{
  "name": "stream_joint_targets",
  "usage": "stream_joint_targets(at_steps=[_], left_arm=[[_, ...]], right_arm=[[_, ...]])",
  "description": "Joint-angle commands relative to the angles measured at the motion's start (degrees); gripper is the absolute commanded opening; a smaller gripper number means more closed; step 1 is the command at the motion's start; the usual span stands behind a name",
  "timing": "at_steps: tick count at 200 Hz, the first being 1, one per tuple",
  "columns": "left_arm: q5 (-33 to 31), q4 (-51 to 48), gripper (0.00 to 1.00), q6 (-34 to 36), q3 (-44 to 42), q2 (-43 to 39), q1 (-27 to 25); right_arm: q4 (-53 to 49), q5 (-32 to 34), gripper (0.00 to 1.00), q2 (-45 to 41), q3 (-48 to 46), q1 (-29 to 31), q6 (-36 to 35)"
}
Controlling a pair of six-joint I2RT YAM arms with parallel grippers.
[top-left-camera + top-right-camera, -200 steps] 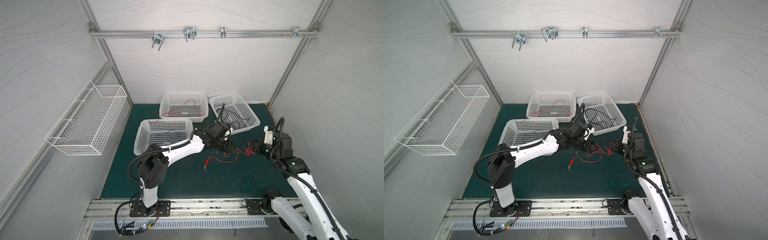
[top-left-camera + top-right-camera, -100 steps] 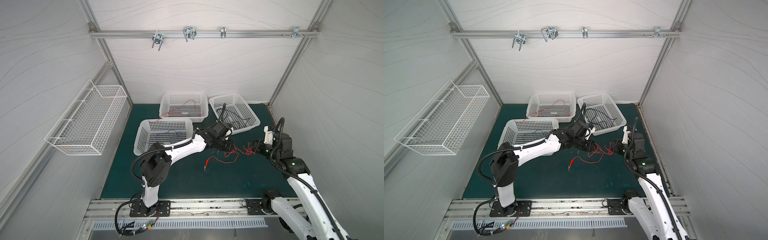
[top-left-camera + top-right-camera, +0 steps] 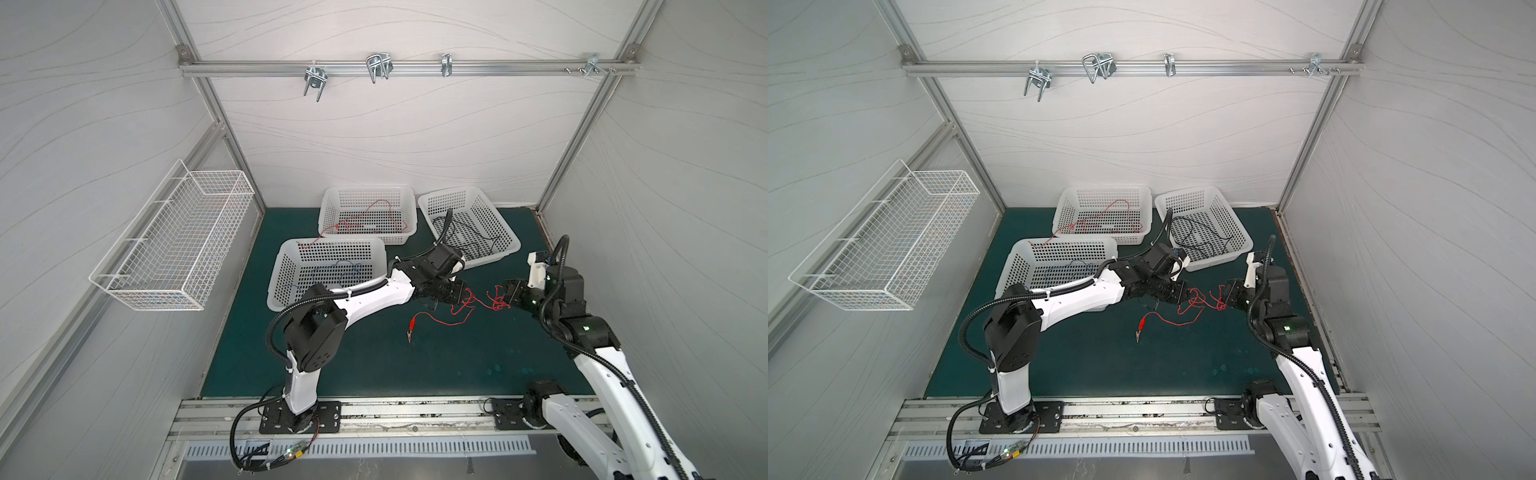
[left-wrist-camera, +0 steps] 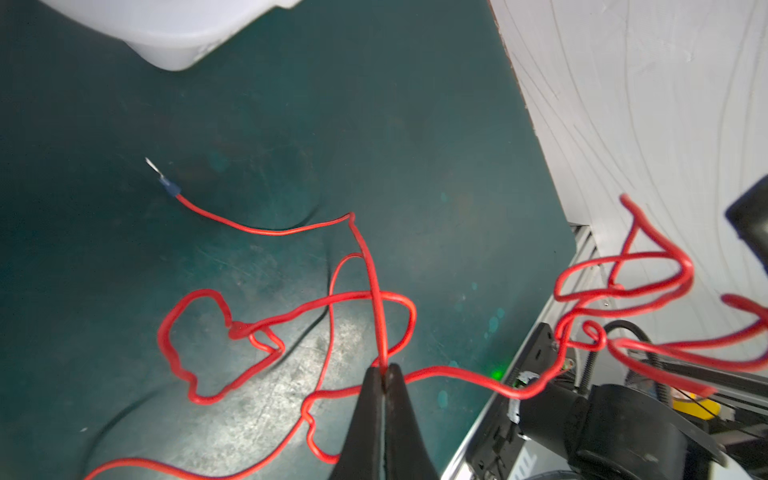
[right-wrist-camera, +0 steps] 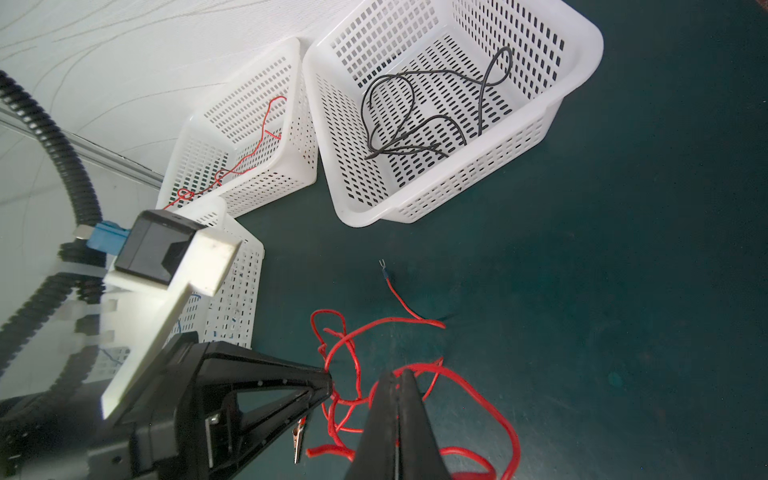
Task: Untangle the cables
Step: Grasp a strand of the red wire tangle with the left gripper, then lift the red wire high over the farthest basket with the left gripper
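A tangle of red cables (image 3: pixel 482 303) hangs between my two grippers just above the green mat, in both top views. My left gripper (image 4: pixel 384 372) is shut on one red strand (image 4: pixel 376 316) at its fingertips. My right gripper (image 5: pixel 398 376) is shut on another red loop (image 5: pixel 478 399) of the same tangle. The two grippers (image 3: pixel 461 291) (image 3: pixel 505 297) face each other a short way apart. One strand trails down to a red alligator clip (image 3: pixel 411 332) on the mat. Another end with a small metal terminal (image 5: pixel 382 266) lies on the mat.
Three white perforated baskets stand at the back. The middle one (image 3: pixel 368 192) holds a red cable, the right one (image 3: pixel 469 194) black cables (image 5: pixel 399 137), and the front left one (image 3: pixel 328 243) a blue cable. A wire basket (image 3: pixel 174 241) hangs on the left wall.
My left gripper has closed its jaws onto the red strand. The left arm's elbow has shifted a little. The right gripper has stayed shut and in place.
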Motion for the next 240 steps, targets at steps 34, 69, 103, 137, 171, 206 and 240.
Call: stream_joint_targets(at_steps=[34, 69, 103, 137, 171, 206, 240], left_arm=[[-8.37, -2.27, 0.0, 6.67, 1.37, -7.94, -0.31], [-10.69, -2.54, 0.0, 9.44, 0.45, -13.51, -0.31], [-13.23, -2.63, 0.0, 11.6, -0.5, -18.72, -0.33], [-18.99, -3.71, 0.0, 14.1, -1.24, -23.21, -0.32], [-26.9, -5.53, 0.0, 16.93, 0.01, -25.54, 0.3], [-26.15, -7.03, 0.0, 15.55, 4.01, -25.1, 5.36], [-23.8, -6.41, 0.0, 15.69, 8.26, -23.23, 10.62]], right_arm=[[-0.74, 4.06, 0.0, 5.02, -2.44, 0.36, -2.17], [1.31, 4.6, 0.0, 8.15, -4.53, 0.42, -1.86], [2.95, 5.35, 0.0, 11.27, -5.35, 0.48, -1.89], [3.96, 5.41, 0.0, 14.36, -5.78, 0.5, -1.99], [5.29, 4.21, 0.0, 15.98, -5.86, 0.53, -1.85], [6.03, 3.1, 0.0, 16.91, -5.17, 0.5, -1.85], [6.37, 2.96, 0.0, 17.33, -5.11, 0.51, -1.85]])
